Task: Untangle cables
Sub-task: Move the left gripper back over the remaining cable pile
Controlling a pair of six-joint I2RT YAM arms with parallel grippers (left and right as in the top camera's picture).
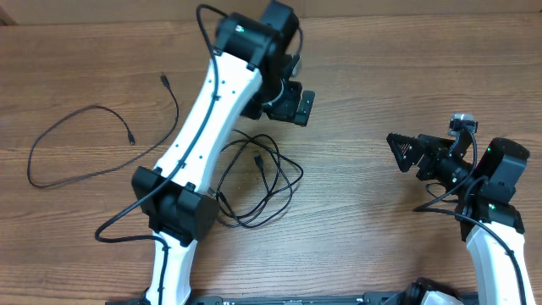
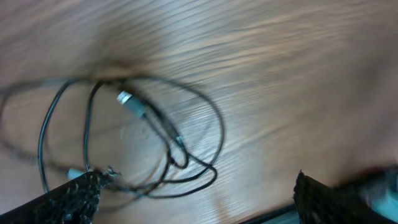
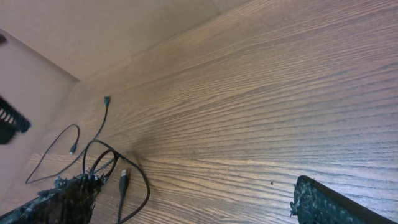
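Left gripper (image 2: pixel 200 200): jaws spread wide, nothing between them, hanging above the table (image 1: pixel 381 51) near its middle.
Right gripper (image 3: pixel 199 202): also wide open and empty, out on the right side, well apart from the cables.
Tangled bundle (image 1: pixel 254 182): there it lies at mid-table, several thin black loops crossing over one another, just beside the left arm (image 1: pixel 203 119) and partly tucked under it.
Silver-tipped plug (image 2: pixel 126 98): the left wrist view, though blurred, catches it lying inside the loops of the knot.
Loose cable (image 1: pixel 92 107): on the left of the table, one long open curve, apart from the bundle; one small plug end (image 1: pixel 130 136) rests inside the curve, the other end points toward the far edge.
Contact: neither gripper touches any cable.
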